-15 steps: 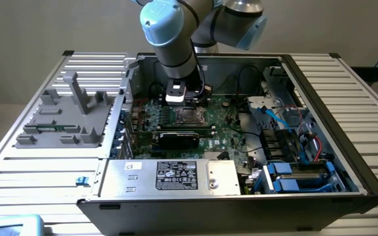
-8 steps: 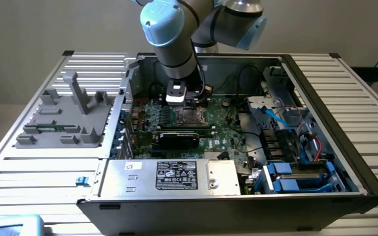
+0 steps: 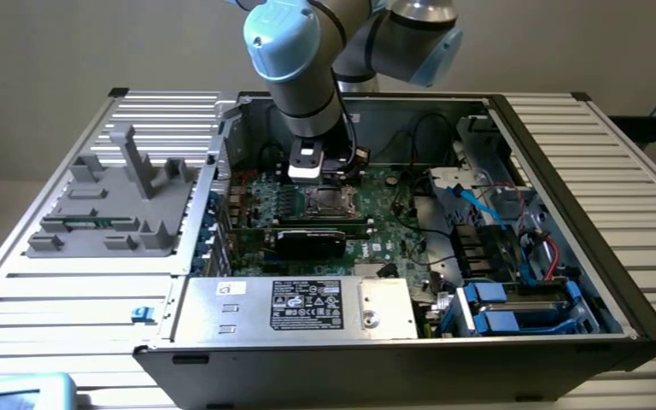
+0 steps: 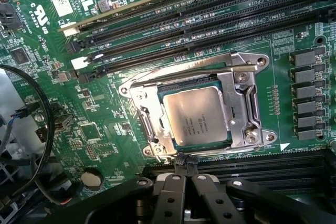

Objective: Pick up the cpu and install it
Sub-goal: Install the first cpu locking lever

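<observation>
Hand (image 4: 185, 165) closed, fingertips (image 4: 178, 162) pressed together with nothing between them. In the wrist view the tips sit just at the edge of the socket frame (image 4: 239, 98), apart from the cpu (image 4: 195, 114).

Cpu lies flat inside the socket, shiny grey top up, faint print on its face. Metal frame surrounds it on all sides; a thin lever (image 4: 178, 71) runs along one side of the frame.

In the exterior view the hand (image 3: 311, 171) hangs over the board (image 3: 391, 231), pointing down, directly on the far side of the socket (image 3: 330, 202). Arm (image 3: 305, 77) reaches in from above the far wall of the case (image 3: 556, 171).

Around the socket: rows of long black memory slots (image 4: 210, 19) on both sides, at least one holding a green memory stick. A coin cell (image 4: 92, 178) and a black cable loop (image 4: 44, 129) lie on the board off to one side.

Just near of the socket, a black card (image 3: 311, 239) stands on the board. Nearer still, a silver box with a white label (image 3: 305, 306) fills the near edge of the case. Blue-tabbed drive bays (image 3: 511, 312) occupy the near right corner.

Case lies open on a slatted desk (image 3: 601, 154). On the desk, left of the case, a grey plastic shroud (image 3: 112, 205) rests well apart from the hand.
</observation>
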